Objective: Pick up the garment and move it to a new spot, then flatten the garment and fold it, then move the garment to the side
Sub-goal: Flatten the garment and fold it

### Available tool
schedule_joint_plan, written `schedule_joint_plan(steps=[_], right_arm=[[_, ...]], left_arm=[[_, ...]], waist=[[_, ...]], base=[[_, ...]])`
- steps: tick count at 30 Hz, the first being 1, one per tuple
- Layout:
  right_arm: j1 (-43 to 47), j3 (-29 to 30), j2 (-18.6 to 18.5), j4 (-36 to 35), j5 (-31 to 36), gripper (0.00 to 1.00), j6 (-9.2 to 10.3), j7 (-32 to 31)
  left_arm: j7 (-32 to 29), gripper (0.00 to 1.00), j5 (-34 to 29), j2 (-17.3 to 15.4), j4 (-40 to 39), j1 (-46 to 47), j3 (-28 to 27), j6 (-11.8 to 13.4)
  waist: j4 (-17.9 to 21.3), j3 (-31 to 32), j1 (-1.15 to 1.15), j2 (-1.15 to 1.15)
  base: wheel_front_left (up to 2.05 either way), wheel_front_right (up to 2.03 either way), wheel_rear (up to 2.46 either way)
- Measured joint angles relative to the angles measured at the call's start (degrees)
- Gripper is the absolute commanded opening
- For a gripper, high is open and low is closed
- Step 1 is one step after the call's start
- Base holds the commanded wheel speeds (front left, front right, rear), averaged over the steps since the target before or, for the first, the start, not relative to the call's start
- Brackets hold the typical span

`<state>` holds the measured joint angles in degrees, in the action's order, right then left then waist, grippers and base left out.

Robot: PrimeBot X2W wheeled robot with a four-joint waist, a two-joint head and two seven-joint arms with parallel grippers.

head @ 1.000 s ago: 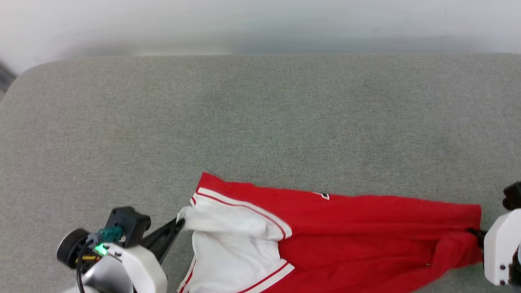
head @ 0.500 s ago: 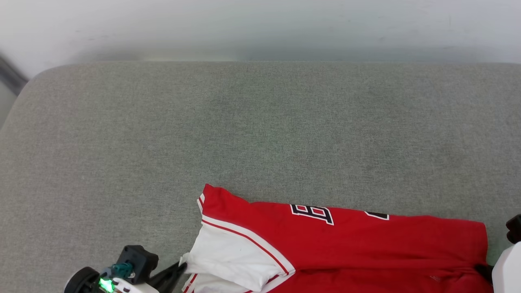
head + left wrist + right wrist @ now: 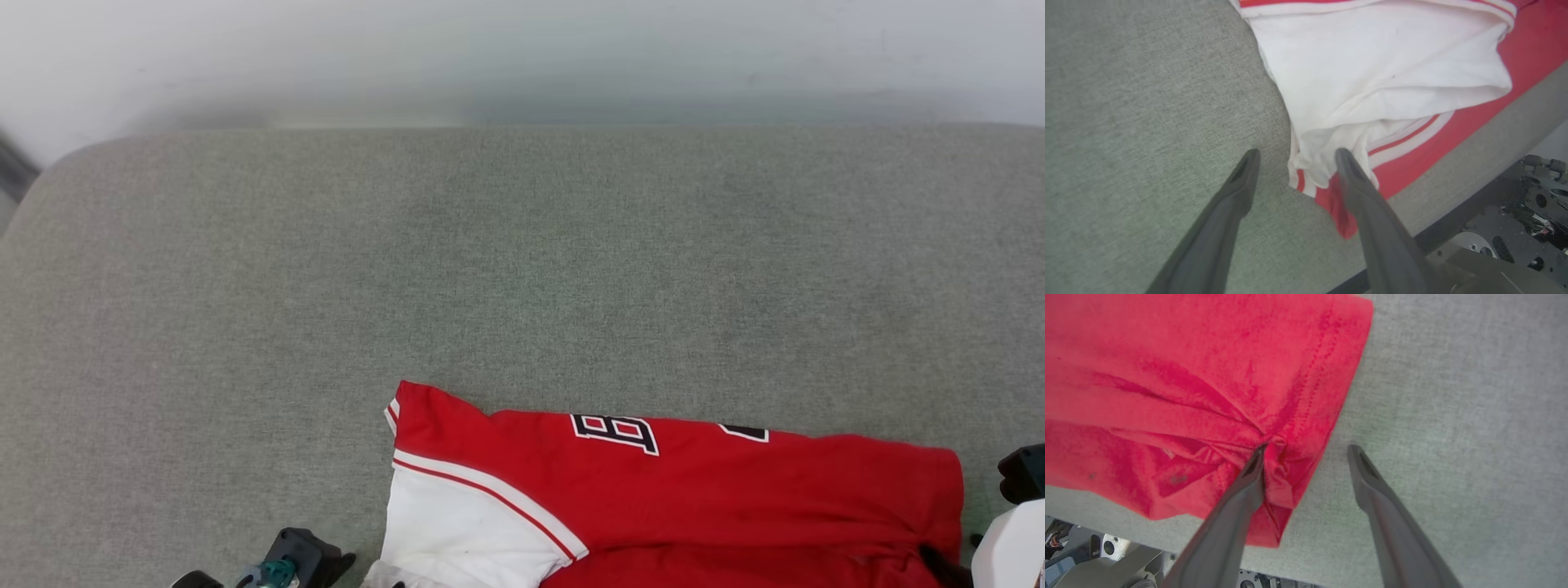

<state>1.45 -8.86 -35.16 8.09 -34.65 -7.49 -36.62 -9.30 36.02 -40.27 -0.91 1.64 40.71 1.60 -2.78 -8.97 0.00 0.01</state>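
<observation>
With jaws spread wide, the left gripper point(image 3: 1296, 153) and right gripper point(image 3: 1307, 448) should lift off softly, not snagging the shirt point(image 3: 694, 482) at their tips.

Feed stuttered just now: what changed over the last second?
Both let go: the left gripper opened at the white sleeve, the right gripper at the red hem. The garment settled onto the grey cushion, lettering now showing. It stays along the near edge.

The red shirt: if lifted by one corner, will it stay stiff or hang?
Probably floppy: the shirt bunches into creases at its hem. Likely light, since its sleeve lies folded. It may drag on the woven cushion.
</observation>
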Motion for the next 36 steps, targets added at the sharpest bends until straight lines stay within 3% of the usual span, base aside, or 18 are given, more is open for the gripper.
schedule_joint_plan(steps=[6, 10, 19, 22, 25, 29, 36], right_arm=[[-0.1, 2.0, 0.2, -1.6, -2.0, 1.0, -0.01, 1.4], [0.0, 6.0, 2.1, -4.9, -3.8, 1.0, -0.01, 1.2], [3.4, 18.3, 11.4, -10.1, -1.9, 1.0, 0.0, -2.5], [4.6, 21.9, 15.6, -10.3, 0.5, 1.0, 0.0, -4.7], [5.1, 25.6, 19.4, -10.0, 2.4, 1.0, 0.0, -6.0], [5.3, 28.9, 23.5, -8.9, 3.6, 1.0, 0.0, -7.4], [3.8, 31.4, 25.0, -3.4, 5.1, 1.0, 0.0, -7.9]], left_arm=[[4.2, 1.0, 1.0, 1.2, -0.4, 0.2, -2.2, 0.8], [8.9, 1.0, 1.0, 2.2, -3.1, 0.3, -5.6, 4.4], [22.4, 1.0, -1.2, 5.0, -5.0, -0.4, -14.5, 12.7], [24.1, 1.0, -2.0, 7.8, -5.4, -1.8, -18.8, 14.6], [24.2, 1.0, -6.8, 11.1, -8.1, -2.8, -24.2, 14.9], [24.3, 1.0, -14.0, 15.4, -10.5, -5.3, -29.4, 12.8], [24.3, 1.0, -19.8, 21.4, -10.6, -6.9, -36.1, 6.8]], waist=[[0.2, 2.6, 0.0, 0.0], [0.4, 4.4, 0.0, 0.0], [0.0, 5.1, 0.0, 0.0], [-0.2, 4.8, 0.0, 0.0], [-0.6, 4.4, 0.0, 0.0], [-1.3, 3.7, 0.0, 0.0], [-2.8, 2.3, 0.0, 0.0]], base=[[0.0, 0.0, 0.0], [0.0, 0.0, 0.0], [0.0, 0.0, 0.0], [0.0, 0.0, 0.0], [0.0, 0.0, 0.0], [0.0, 0.0, 0.0], [0.0, 0.0, 0.0]])
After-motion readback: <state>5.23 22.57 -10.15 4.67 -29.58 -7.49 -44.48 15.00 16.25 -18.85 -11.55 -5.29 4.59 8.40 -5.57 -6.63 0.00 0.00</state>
